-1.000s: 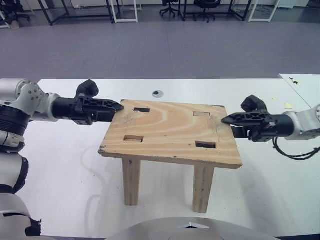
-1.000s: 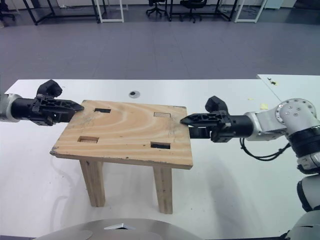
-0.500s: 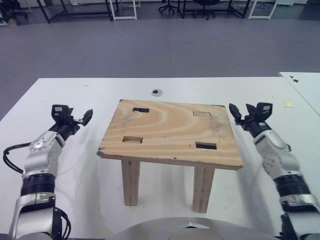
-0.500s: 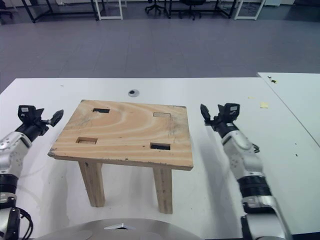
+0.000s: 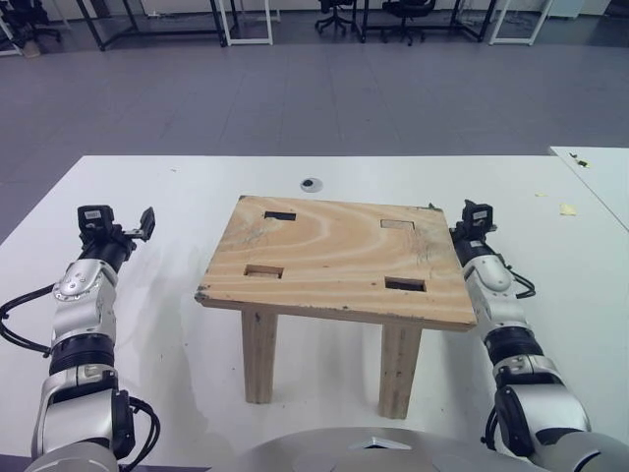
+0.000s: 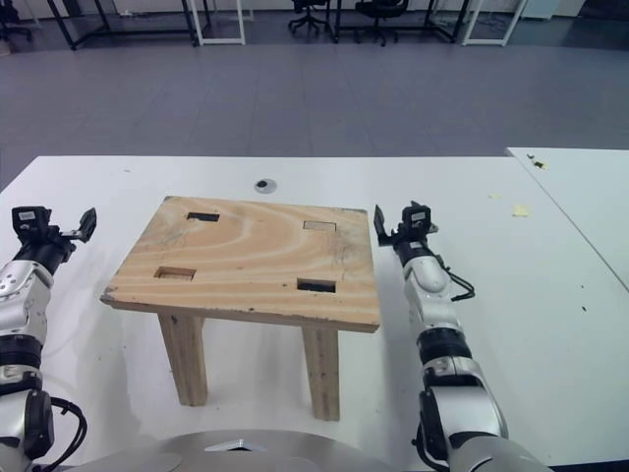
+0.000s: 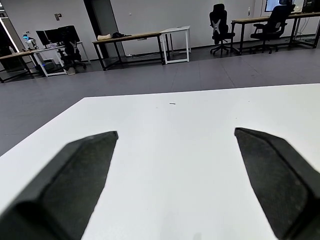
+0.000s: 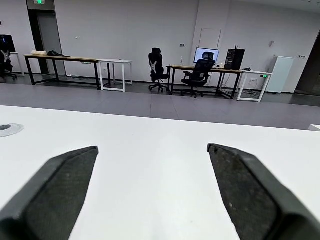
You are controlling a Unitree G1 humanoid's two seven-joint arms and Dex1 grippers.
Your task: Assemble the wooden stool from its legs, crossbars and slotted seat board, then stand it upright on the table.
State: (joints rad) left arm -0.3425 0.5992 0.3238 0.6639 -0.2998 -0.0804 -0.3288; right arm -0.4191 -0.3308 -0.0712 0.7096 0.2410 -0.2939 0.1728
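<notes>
Pale plywood with a swirling grain: that's your stool (image 5: 334, 261), standing upright on the white table (image 5: 197, 187), squarely between your two arms. The seat board (image 6: 246, 258) shows four rectangular slots (image 5: 278, 215). The far-left and near-right ones look dark, and the other two are filled flush with lighter wood. Dark scuffs mark the board's near-left corner and its right side. Two front legs (image 5: 258, 356) show beneath, square-cut and planted on the table.

Your left gripper (image 5: 121, 224) sits well apart from the stool, out to the left, its fingers (image 7: 65, 185) spread wide and holding nothing. Your right gripper (image 6: 401, 228) is just beside the board's far-right corner, likewise wide and empty; whether it touches the wood, you cannot tell.

A round grey cap (image 5: 312, 183) sits in the table beyond the stool. On writing: a green sign (image 8: 38, 1) over the far doorway is too small to read.
</notes>
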